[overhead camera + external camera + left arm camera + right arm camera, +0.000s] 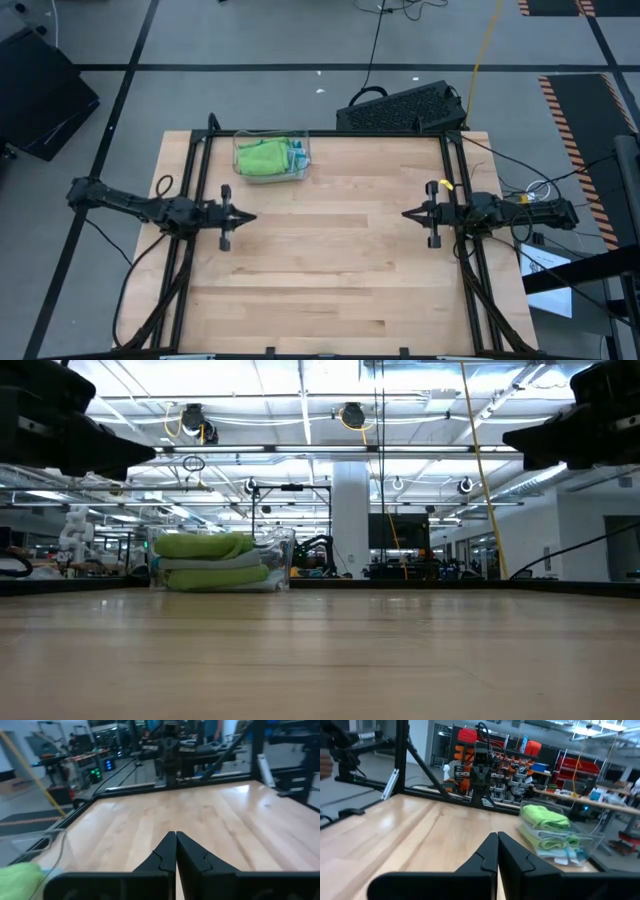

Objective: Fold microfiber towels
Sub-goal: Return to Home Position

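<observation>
The microfiber towels (265, 157), lime green with some light blue, lie stacked and folded in a clear plastic tray (304, 172) at the table's far left; they also show in the low view (212, 560) and the right wrist view (547, 827). My left gripper (250, 217) hovers shut at the table's left side, pointing level toward the middle. My right gripper (407, 213) hovers shut at the right side, facing it. Neither touches anything. In their wrist views the left gripper (176, 836) and the right gripper (497, 836) show fingertips together over bare wood.
The wooden tabletop (330, 260) lies bare between the two grippers and toward the near edge. A black frame (196, 150) runs along the table's left, right and far sides. A dark keyboard-like case (405, 108) sits beyond the far edge.
</observation>
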